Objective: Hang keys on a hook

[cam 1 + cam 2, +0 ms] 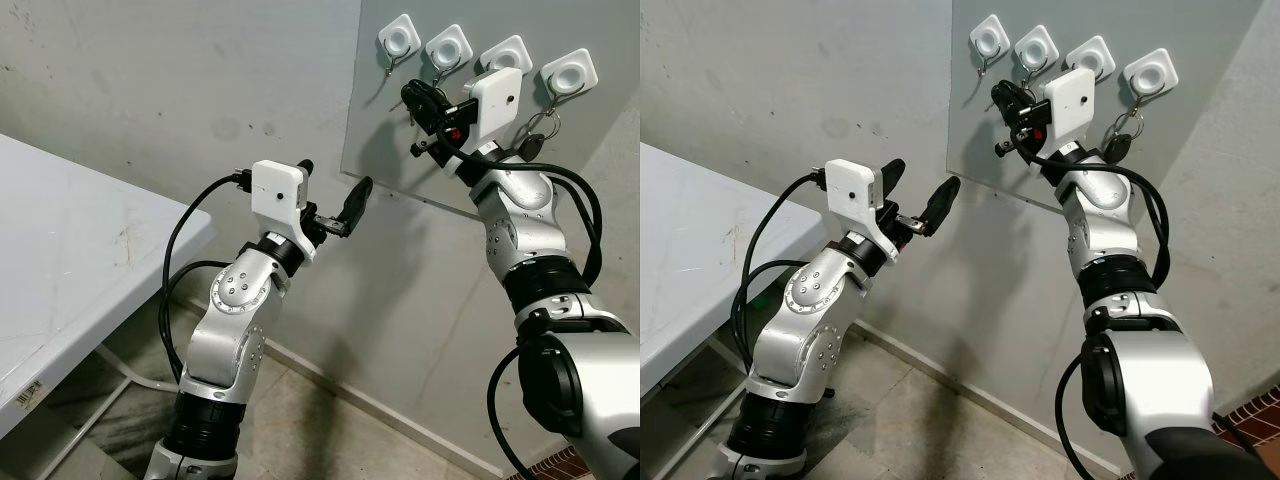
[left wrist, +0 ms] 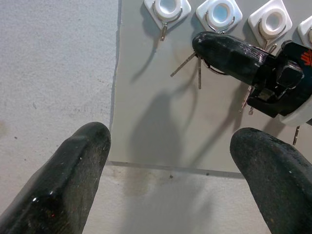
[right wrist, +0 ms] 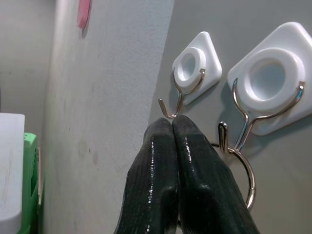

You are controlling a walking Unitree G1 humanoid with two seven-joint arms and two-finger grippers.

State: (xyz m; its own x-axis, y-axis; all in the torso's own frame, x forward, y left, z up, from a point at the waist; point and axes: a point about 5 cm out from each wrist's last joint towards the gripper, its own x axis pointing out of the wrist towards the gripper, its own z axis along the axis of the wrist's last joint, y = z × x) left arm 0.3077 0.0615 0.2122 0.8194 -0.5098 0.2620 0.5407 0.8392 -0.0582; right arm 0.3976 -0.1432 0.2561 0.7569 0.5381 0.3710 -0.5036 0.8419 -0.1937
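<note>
A grey panel (image 1: pixel 400 150) on the wall carries several white hook mounts in a row. My right gripper (image 1: pixel 410 96) is raised to them, between the first hook (image 3: pixel 181 100) and the second hook (image 3: pixel 243 131). Its fingers (image 3: pixel 171 146) are pressed shut on a metal key ring (image 3: pixel 249 181), which lies against the second hook's tip. Thin keys (image 2: pixel 185 64) dangle below the black fingertip (image 2: pixel 214 46). Whether the ring sits over the hook I cannot tell. My left gripper (image 1: pixel 337 176) is open and holds nothing, lower and to the left of the panel.
A black key fob (image 1: pixel 533 143) hangs from the fourth hook (image 1: pixel 568 72). A white table (image 1: pixel 60 260) stands on my left against the grey wall. Tiled floor and a skirting strip run below the panel.
</note>
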